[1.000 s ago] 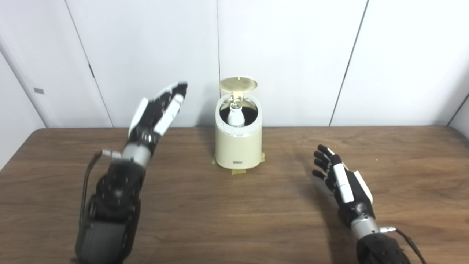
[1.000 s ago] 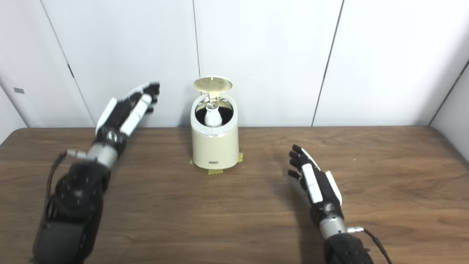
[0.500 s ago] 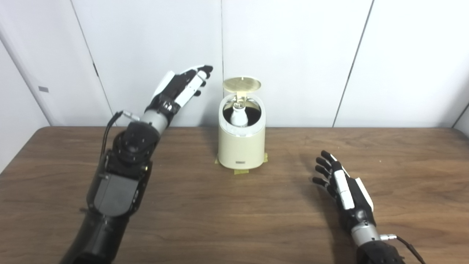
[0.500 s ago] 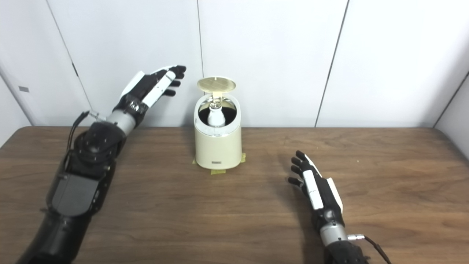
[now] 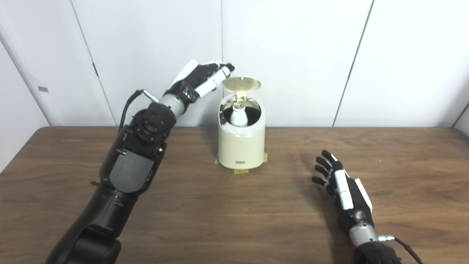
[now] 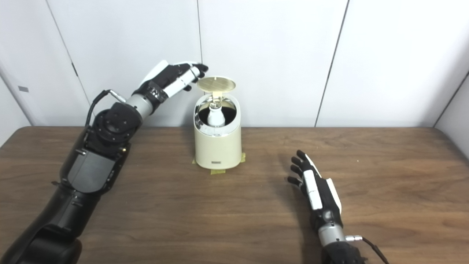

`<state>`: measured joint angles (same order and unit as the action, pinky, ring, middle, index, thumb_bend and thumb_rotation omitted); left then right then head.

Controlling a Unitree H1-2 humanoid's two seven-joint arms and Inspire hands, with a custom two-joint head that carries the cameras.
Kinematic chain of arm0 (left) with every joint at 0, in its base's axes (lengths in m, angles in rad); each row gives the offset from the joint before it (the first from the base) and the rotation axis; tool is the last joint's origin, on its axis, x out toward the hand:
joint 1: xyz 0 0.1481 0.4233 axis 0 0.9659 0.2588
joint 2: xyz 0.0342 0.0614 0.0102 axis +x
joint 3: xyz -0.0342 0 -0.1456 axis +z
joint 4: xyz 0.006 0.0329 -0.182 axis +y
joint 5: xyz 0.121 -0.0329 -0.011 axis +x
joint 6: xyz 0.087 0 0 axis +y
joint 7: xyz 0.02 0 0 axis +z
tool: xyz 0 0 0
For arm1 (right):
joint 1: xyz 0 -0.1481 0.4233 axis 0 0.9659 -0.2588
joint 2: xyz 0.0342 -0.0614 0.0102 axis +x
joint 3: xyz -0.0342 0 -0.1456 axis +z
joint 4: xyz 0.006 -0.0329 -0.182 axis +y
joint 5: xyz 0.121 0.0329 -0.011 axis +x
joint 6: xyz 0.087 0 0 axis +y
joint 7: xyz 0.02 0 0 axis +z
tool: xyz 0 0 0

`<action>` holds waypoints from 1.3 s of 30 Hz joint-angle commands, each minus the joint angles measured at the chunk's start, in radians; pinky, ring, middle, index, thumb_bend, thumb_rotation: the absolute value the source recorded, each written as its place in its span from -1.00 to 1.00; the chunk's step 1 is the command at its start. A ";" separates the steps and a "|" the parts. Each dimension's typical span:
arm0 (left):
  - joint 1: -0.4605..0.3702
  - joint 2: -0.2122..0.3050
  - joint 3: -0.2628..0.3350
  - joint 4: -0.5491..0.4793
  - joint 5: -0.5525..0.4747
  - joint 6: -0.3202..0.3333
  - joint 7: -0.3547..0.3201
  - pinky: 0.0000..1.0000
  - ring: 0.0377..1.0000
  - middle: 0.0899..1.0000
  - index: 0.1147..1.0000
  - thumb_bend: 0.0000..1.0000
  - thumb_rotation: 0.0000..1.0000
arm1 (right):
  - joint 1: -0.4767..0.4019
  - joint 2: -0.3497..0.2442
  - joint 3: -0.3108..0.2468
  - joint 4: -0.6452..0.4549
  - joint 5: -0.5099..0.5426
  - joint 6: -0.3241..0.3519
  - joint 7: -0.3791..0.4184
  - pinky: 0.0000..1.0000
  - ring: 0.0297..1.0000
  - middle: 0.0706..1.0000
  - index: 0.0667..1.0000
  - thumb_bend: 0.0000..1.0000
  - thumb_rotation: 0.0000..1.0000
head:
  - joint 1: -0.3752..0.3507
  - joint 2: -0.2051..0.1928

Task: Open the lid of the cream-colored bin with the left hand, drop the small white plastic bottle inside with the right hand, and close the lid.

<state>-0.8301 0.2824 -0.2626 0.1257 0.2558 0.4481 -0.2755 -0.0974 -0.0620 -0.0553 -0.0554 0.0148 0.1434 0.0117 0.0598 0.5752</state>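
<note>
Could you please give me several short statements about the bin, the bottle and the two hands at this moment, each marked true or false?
1. The lid of the cream-colored bin stands open. True.
2. The small white plastic bottle lies on the table beside the bin. False: it sits inside the bin.
3. The left hand is raised next to the lid's left edge. True.
4. The right hand holds the bottle. False: it is open and empty, low over the table to the bin's right.
5. The bin lies tipped on its side. False: it stands upright.
</note>
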 commanded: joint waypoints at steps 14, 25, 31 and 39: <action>-0.152 0.054 -0.125 -0.021 0.163 -0.042 -0.122 0.72 0.73 0.64 0.61 -0.06 1.00 | -0.025 -0.020 0.027 -0.016 -0.029 -0.038 0.003 0.46 0.70 0.74 0.83 0.11 0.98 | -0.010 0.001; -0.157 0.119 -0.214 -0.113 0.301 -0.059 -0.255 0.58 0.67 0.72 0.69 -0.11 0.90 | -0.027 -0.014 0.019 -0.015 -0.017 -0.038 -0.001 0.44 0.69 0.72 0.84 0.16 0.95 | -0.016 0.006; -0.157 0.130 -0.231 -0.102 0.337 -0.067 -0.319 0.61 0.71 0.74 0.70 -0.03 0.89 | -0.022 -0.021 0.018 -0.028 -0.011 -0.032 0.005 0.43 0.66 0.70 0.84 0.17 0.96 | -0.018 0.009; -0.132 0.147 -0.252 -0.121 0.411 -0.069 -0.387 0.60 0.74 0.73 0.68 0.10 0.96 | -0.018 -0.030 0.001 -0.017 0.023 -0.050 0.013 0.45 0.67 0.68 0.84 0.18 0.89 | -0.026 0.014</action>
<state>-0.9191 0.4118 -0.5176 0.0308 0.6414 0.3846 -0.6546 -0.0924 -0.0839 -0.0493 -0.0520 0.0294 0.1395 0.0153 0.0322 0.5875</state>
